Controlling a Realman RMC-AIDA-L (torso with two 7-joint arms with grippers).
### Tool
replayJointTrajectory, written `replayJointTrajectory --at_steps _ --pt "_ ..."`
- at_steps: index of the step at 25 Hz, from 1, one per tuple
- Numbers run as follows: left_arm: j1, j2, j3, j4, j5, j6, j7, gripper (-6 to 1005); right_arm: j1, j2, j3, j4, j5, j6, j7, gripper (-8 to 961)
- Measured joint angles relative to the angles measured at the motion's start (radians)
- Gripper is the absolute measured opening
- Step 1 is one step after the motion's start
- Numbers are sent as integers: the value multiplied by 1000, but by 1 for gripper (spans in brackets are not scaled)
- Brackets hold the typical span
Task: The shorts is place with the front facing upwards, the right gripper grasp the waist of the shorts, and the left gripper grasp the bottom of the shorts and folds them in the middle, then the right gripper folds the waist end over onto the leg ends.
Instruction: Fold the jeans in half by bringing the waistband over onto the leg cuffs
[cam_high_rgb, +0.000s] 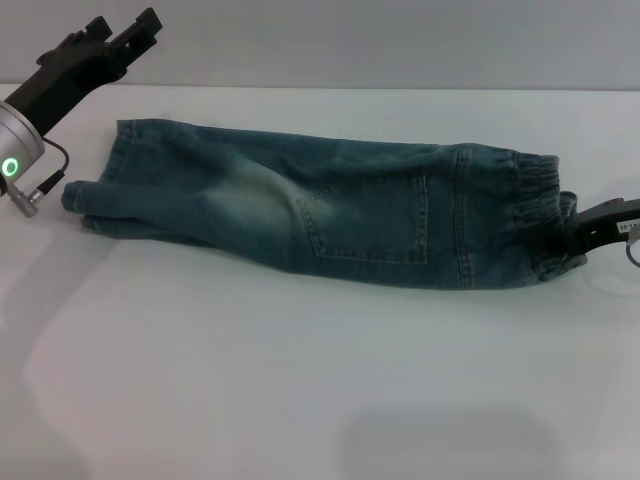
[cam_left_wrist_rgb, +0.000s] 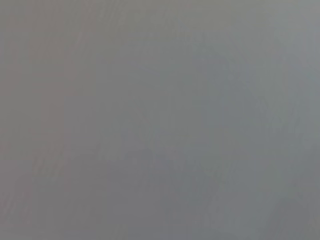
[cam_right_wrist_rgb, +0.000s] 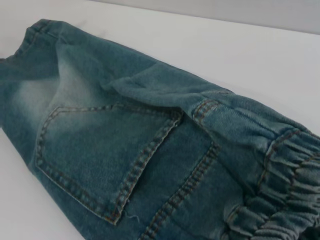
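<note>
The blue-green denim shorts (cam_high_rgb: 300, 205) lie folded lengthwise across the white table, with a stitched patch pocket (cam_high_rgb: 372, 222) facing up. The leg ends (cam_high_rgb: 92, 205) point to the left and the ruffled elastic waist (cam_high_rgb: 535, 195) to the right. My right gripper (cam_high_rgb: 568, 238) is at the right edge, closing on the lower corner of the waist. In the right wrist view the pocket (cam_right_wrist_rgb: 107, 155) and the gathered waist (cam_right_wrist_rgb: 280, 170) fill the frame, and no fingers show. My left gripper (cam_high_rgb: 122, 32) hangs raised at the far left, open and empty, above and behind the leg ends.
The white table (cam_high_rgb: 300, 380) stretches bare in front of the shorts, and its far edge (cam_high_rgb: 400, 90) meets a grey wall. The left wrist view shows only a plain grey surface (cam_left_wrist_rgb: 160, 120).
</note>
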Motion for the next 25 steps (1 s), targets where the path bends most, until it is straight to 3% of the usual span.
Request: replayJointTrajectory --at_steps 5,13,25 --pt "-3 0 1 -12 0 0 19 843 3 1 0 3 0 -6 -3 68" --pt "-14 -2 45 -65 2 -25 187 843 -3 -8 14 -41 29 -91 3 53" --pt "-33 -5 53 -177 4 -43 392 843 -11 -26 42 -256 132 -306 99 52"
